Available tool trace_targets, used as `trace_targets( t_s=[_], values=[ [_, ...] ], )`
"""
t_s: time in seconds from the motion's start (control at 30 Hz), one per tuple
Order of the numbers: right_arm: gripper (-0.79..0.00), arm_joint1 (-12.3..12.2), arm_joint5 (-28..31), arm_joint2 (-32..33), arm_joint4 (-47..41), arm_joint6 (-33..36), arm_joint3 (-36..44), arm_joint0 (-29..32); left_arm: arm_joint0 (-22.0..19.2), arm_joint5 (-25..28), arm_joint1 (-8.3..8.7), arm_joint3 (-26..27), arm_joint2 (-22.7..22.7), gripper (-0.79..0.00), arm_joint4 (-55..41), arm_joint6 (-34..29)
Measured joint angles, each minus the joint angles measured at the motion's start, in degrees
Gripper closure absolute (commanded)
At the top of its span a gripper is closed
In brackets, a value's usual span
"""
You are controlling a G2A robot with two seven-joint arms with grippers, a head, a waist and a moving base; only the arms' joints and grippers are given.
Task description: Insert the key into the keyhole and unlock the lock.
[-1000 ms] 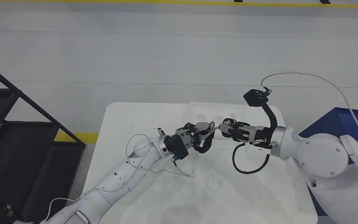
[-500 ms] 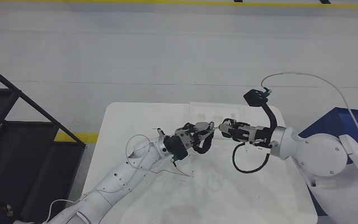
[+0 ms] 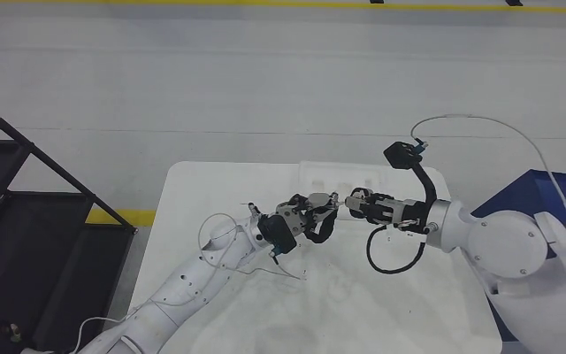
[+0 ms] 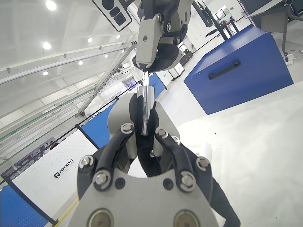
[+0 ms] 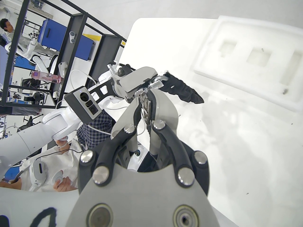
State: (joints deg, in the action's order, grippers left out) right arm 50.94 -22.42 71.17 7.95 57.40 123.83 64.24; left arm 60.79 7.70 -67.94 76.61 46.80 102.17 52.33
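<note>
At mid-frame above the surface (image 3: 212, 195), the lock (image 4: 146, 100) is clamped in the left pincer (image 4: 142, 112) and the key (image 4: 145, 77) in the right pincer (image 4: 144, 66), blade meeting the lock's end, nothing shifted within the last second, so insertion is judged unfinished.

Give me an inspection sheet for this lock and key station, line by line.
Surface: white table, a few dark specks on it.
Job's things: chrome lock held off the table; key with its blade at the lock's end, depth cannot be told.
Clutter: white foam tray with square recesses, lying on the table.
Grippers: left gripper shut on the lock; right gripper shut on the key.
Cables: black cable looped under the right arm; white cable arcing above it.
Surroundings: black rack beside the table; blue cabinet on the floor.
</note>
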Motion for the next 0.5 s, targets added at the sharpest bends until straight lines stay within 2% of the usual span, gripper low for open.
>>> trace_targets(
  t_s=[0.5],
  values=[
    [0.000,0.03,-0.23,-1.40,2.50,0.76,0.61,-0.78,0.22,0.59,-0.53,0.01,0.55,0.000,1.07,-0.07]
  ],
)
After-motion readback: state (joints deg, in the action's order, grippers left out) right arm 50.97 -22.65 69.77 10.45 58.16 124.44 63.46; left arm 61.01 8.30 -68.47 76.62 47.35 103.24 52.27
